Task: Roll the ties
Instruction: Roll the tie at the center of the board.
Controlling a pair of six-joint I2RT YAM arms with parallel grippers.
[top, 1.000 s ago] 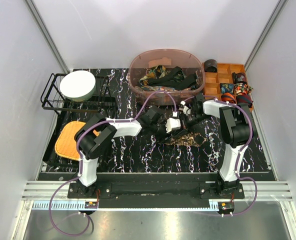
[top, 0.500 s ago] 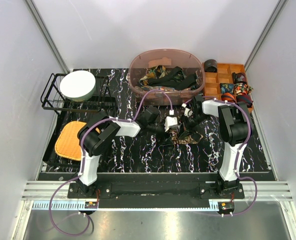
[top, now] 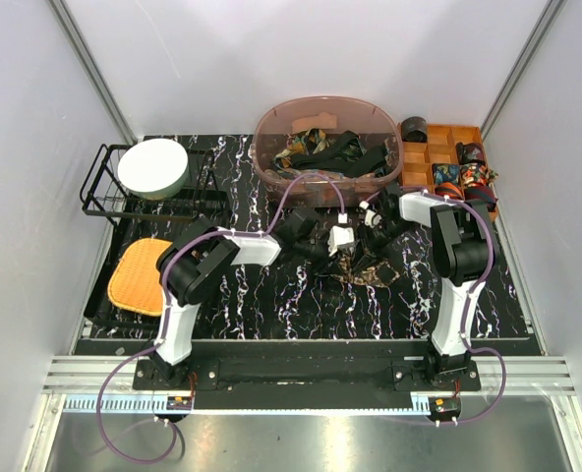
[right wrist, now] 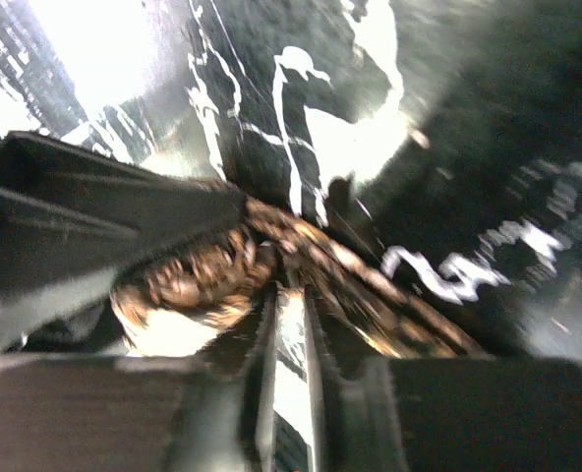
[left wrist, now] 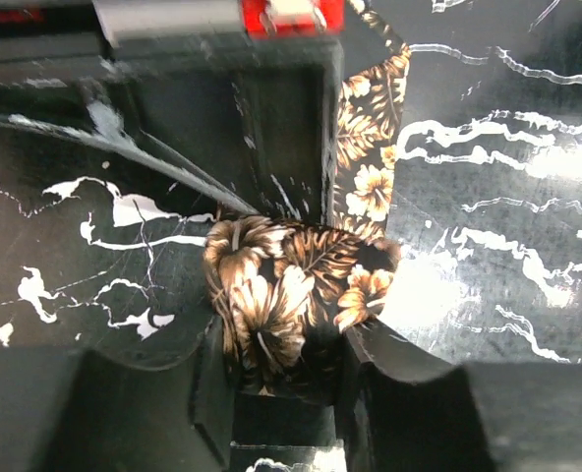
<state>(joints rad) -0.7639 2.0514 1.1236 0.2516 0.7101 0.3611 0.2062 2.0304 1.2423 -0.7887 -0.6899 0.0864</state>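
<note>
A brown floral tie lies mid-table on the black marbled mat. In the left wrist view its end is rolled into a small coil, and the tail runs away from it. My left gripper is shut on that coil, one finger on each side. My right gripper meets it from the far side. Its fingers stand nearly together with the tips in the tie's fabric. That view is blurred. The right gripper's black body fills the top of the left wrist view.
A clear tub of loose ties stands at the back centre. An orange divided tray at the back right holds rolled ties. A wire rack with a white bowl and an orange mat are at the left.
My left gripper has moved up and right toward the right gripper, gathering the tie's end into a tighter coil. The right arm has barely moved.
</note>
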